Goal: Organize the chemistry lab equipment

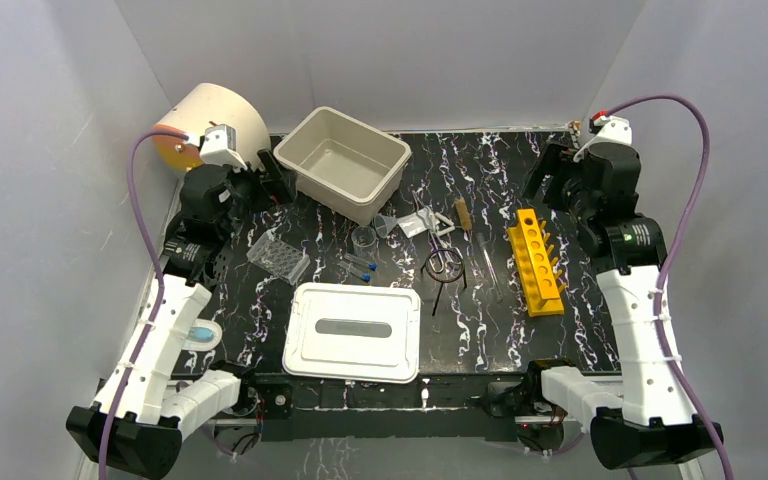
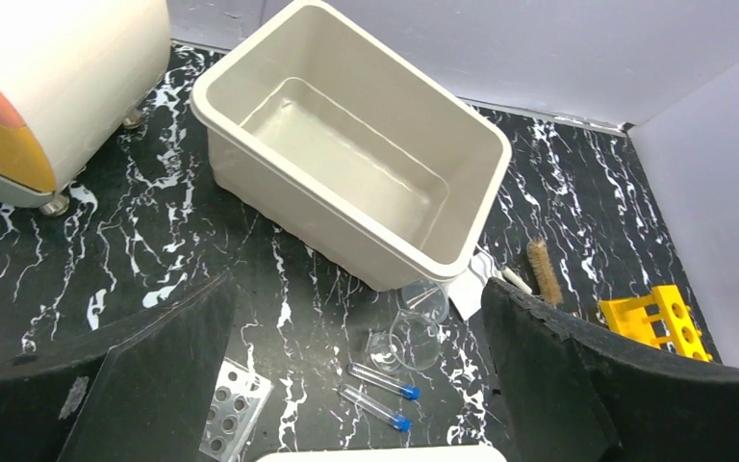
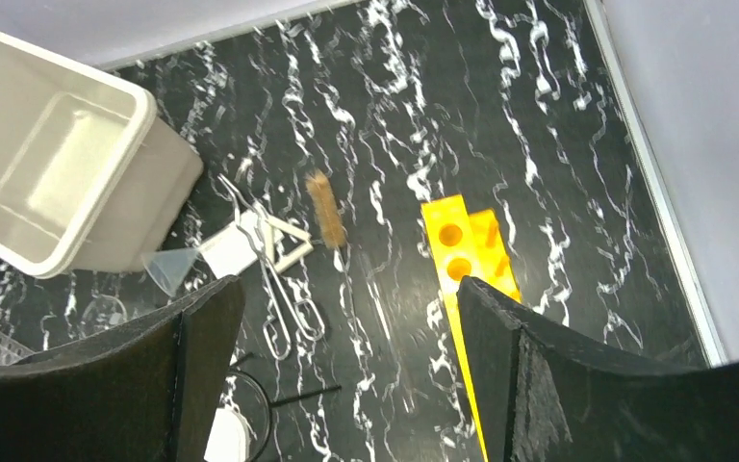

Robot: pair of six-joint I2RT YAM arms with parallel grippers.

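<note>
Black marbled table (image 1: 470, 340) carries all the equipment, and none of it is sorted yet. The small items lie loose in the middle, between the open cream bin (image 2: 289, 212) at the back and its white lid (image 1: 352, 332) at the near edge. Probably the lid is set aside so the bin can take them.

Two blue-capped vials (image 2: 383, 380) lie flat beside the clear beaker (image 2: 414, 345). The funnel (image 3: 171, 269), the metal forceps (image 3: 284, 298) and the tan-bristled brush (image 3: 326, 210) are near together. The black wire ring stand (image 1: 444, 264) and the glass tubes (image 1: 490, 262) lie just left of the yellow tube rack (image 1: 535, 262), which I think is meant for the tubes.

The left gripper (image 2: 358, 287) hangs just left of the bin, jaws wide, holding nothing. The right gripper (image 3: 348, 284) hovers behind the rack, also wide and empty.
</note>
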